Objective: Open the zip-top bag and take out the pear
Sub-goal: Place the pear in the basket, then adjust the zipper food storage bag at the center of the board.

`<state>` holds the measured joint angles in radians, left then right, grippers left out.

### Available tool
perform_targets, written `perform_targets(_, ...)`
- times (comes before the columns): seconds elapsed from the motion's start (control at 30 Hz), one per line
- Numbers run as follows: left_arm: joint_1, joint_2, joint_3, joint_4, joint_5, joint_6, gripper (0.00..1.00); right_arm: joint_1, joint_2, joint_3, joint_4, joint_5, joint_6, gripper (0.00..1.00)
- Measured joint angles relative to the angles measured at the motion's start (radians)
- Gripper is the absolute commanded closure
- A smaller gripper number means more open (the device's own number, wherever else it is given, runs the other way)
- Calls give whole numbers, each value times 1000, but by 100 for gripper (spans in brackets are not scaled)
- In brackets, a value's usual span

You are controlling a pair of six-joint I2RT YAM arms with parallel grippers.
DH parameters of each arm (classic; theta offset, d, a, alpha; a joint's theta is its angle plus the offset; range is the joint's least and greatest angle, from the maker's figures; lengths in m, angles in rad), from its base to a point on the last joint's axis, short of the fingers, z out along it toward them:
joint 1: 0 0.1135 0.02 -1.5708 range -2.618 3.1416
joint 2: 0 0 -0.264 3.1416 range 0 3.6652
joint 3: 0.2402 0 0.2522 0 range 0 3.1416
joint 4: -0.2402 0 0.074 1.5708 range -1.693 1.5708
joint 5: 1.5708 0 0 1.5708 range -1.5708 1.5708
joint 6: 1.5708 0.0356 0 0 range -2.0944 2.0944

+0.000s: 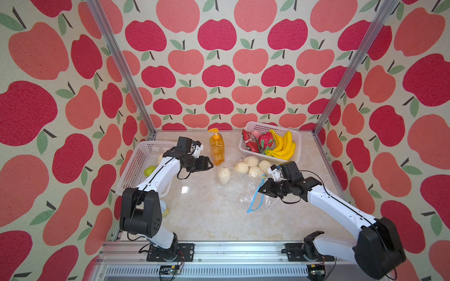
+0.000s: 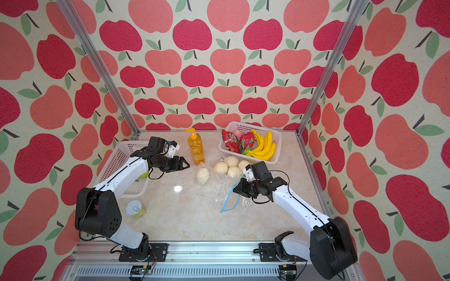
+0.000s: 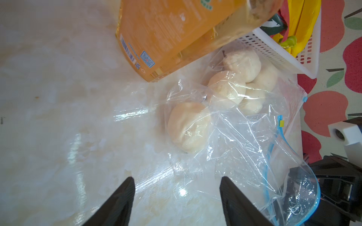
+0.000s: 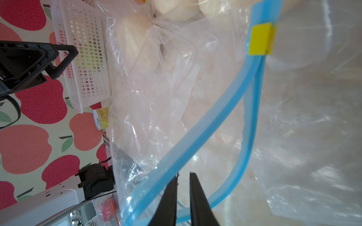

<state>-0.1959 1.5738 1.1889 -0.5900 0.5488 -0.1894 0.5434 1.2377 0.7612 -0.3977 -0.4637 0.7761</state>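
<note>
Top view: my left arm (image 1: 158, 175) covers most of the can (image 1: 166, 211) and part of the green fruit (image 1: 148, 171) in the left basket (image 1: 136, 167). A pale lump (image 1: 160, 158) beside my forearm: cannot identify.
My right wrist camera (image 1: 274, 172) overlaps the nearest pear (image 1: 264, 166).
Left wrist view: soap bottle (image 3: 166, 35) cropped by the frame edge; label print blurred, unreadable.
Right wrist view: other pears (image 4: 170, 8) blurred behind the zip-top bag (image 4: 166, 97) film and cropped. Bases of my right jaws run off the frame. A red-orange item (image 4: 106, 210) at the edge is too blurred to name.
</note>
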Motion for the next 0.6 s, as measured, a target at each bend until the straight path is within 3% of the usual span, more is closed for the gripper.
perform_targets(0.3,-79,47,-93,121,48,-37,20,99,83,-23,143,111,135,38)
perform_targets(0.5,-100,120,-137,222,69,-75,19,105,83,-27,203,156,175,29)
perform_targets(0.6,-100,164,-137,262,69,-85,25,105,83,-29,222,167,180,27)
